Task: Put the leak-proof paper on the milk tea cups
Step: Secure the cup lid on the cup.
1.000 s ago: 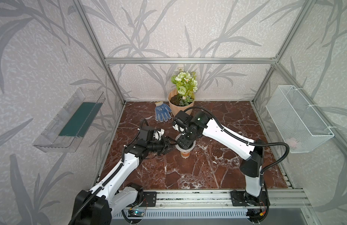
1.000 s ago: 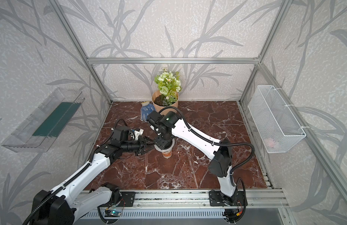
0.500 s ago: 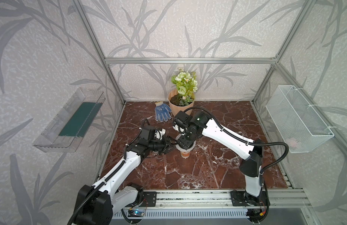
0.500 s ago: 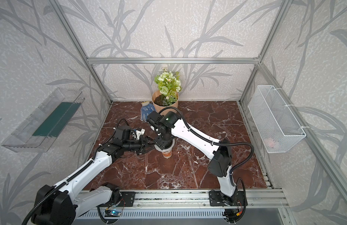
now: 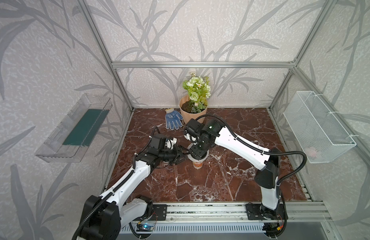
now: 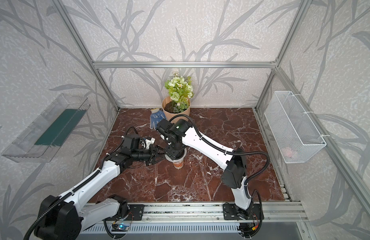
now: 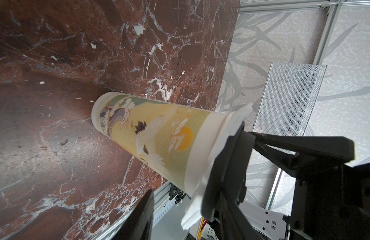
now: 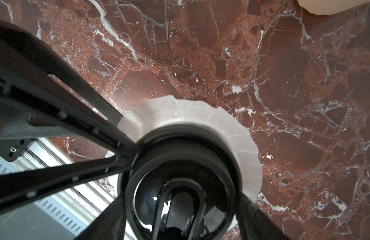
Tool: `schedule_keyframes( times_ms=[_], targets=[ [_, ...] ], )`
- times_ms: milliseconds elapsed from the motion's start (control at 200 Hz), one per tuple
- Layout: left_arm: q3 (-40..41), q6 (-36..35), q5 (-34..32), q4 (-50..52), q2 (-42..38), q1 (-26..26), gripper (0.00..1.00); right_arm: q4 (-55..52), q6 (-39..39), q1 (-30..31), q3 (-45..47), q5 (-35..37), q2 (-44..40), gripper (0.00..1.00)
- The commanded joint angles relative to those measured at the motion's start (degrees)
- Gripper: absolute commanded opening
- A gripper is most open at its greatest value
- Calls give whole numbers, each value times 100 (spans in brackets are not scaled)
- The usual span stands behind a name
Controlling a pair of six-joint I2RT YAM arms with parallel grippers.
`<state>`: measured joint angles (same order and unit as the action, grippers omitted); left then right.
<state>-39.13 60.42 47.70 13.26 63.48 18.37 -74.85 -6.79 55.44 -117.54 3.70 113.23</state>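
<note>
Paper point(image 8: 200, 112) drapes the milk tea cup point(image 7: 159, 141) on the worktop point(image 5: 221, 176), under the black lid point(image 8: 190, 145) clasped by the right gripper point(image 8: 182, 199). The left gripper point(image 6: 158, 155) hangs parted beside the cup. Best press straight down, centred.

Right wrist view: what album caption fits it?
Black round plastic lid sits over crinkled whitish leak-proof paper above red-brown marble tabletop, held by right gripper.

Glove point(image 5: 173, 122) beside flower pot point(image 5: 188, 114) — black lid point(image 8: 181, 166) apart.
</note>
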Motion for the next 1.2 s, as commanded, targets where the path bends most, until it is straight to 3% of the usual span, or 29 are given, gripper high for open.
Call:
schedule_keyframes(
  times_ms=[0,620,1195],
  targets=[
    [-68,-22,55,46,-12,26,49,-67,-41,19,-117,-138,74,78],
    [-50,94,156,-201,14,26,49,204,-124,-104,567,-239,17,75],
    [-182,-103,20,186,264,158,48,-6,-148,-114,625,-313,42,75]
  ],
)
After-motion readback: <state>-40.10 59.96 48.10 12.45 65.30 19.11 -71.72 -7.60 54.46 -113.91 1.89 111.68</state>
